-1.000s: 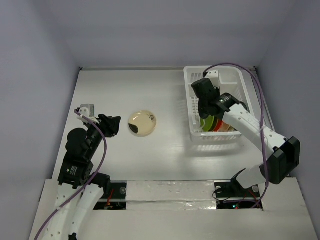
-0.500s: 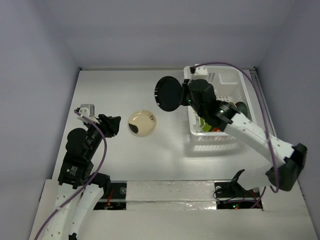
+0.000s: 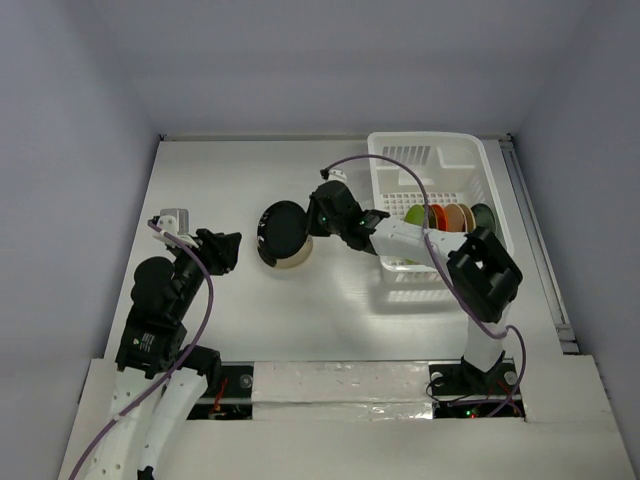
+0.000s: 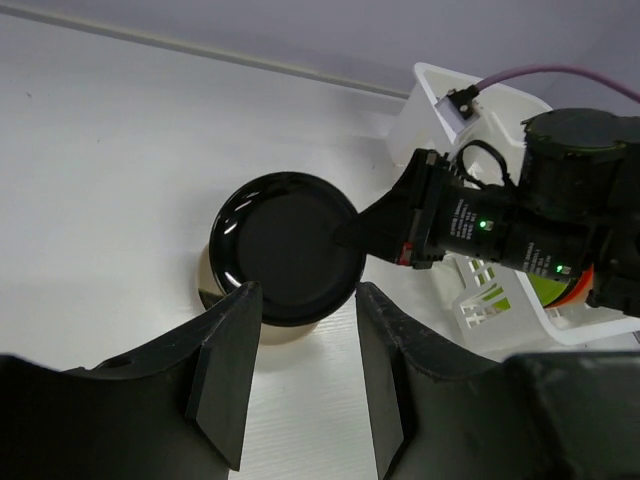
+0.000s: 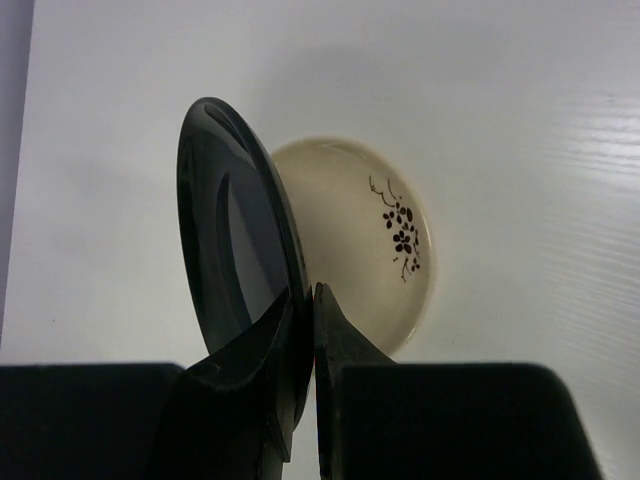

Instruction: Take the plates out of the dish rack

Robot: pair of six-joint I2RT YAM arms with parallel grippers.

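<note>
My right gripper point(image 3: 310, 222) is shut on the rim of the dark green-black plate point(image 3: 281, 231), holding it tilted on edge just over the cream plate point(image 3: 297, 258), which lies flat on the table. In the right wrist view the fingers pinch the dark plate point(image 5: 235, 240) in front of the cream plate point(image 5: 375, 235) with its black flower sprig. The white dish rack point(image 3: 395, 160) holds lime green point(image 3: 414, 214), orange-red point(image 3: 449, 216) and tan point(image 3: 466, 215) plates on edge. My left gripper point(image 3: 226, 250) stands open and empty left of the two plates, facing the dark plate point(image 4: 290, 248).
The right arm reaches across from the rack's front right side, its purple cable point(image 3: 395, 165) looping over the rack. The rack point(image 4: 478, 300) shows at the right of the left wrist view. Grey walls close in the white table point(image 3: 230, 180).
The right gripper has lifted the dark plate out of the rack and carried it left to just above the cream plate. The left arm has not moved.
</note>
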